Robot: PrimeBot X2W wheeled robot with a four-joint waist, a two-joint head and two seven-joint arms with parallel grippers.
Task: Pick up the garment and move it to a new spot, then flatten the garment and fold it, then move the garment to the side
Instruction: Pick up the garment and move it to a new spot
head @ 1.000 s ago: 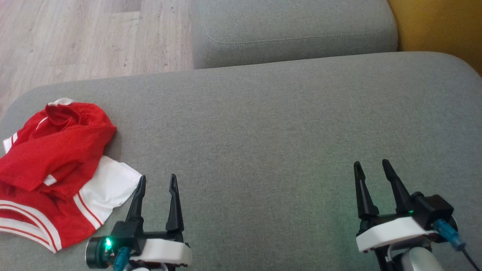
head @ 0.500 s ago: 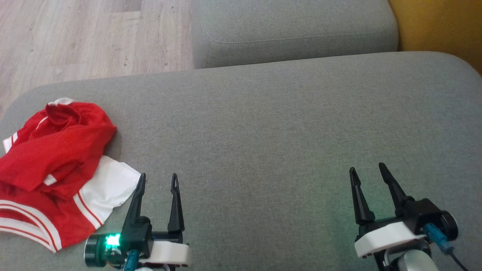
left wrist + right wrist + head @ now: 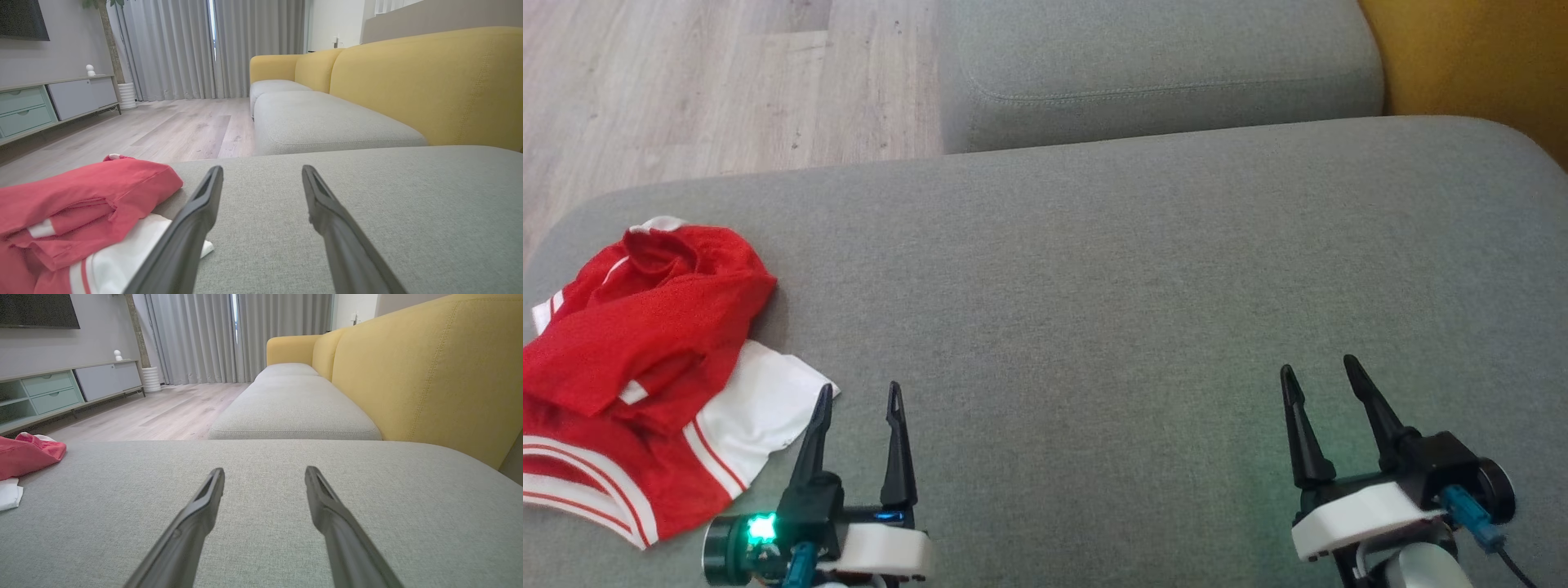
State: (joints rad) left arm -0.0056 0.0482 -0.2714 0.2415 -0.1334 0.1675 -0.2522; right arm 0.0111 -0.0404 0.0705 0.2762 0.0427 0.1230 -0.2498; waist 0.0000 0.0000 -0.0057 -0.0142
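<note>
Red jersey [image 3: 637,367] lies crumpled at the far-L end of the grey seat [image 3: 1094,286] in the head view, with a white sleeve splayed toward the robot and striped trim at the near edge. My L gripper [image 3: 860,387] is at bottom L, fingers spread, nothing between them. Its L fingertip is just beside the sleeve corner; touching or not, I can't tell. R gripper [image 3: 1317,364] is at bottom R, well apart from the jersey, also spread and empty over bare fabric. Beyond are a second cushion [image 3: 1160,65], wood floor [image 3: 686,82] at top L and a yellow backrest [image 3: 1478,57] at top R.

L wrist view: both fingers stand wide apart over the seat. Jersey [image 3: 81,196] is at L, red folds on top of the white sleeve, and my L finger crosses in front of the sleeve edge. In the bkgd a white ribbed pot [image 3: 127,96] by the curtains has a trunk rising out of it. Sideboard [image 3: 53,102] has its mint drawers shut, so contents are hidden.

R wrist view: fingers spread, grey seat between them. Jersey [image 3: 28,455] is at the far L edge. The sideboard [image 3: 69,392] has an open shelf at L; too dim to tell what's in it.
</note>
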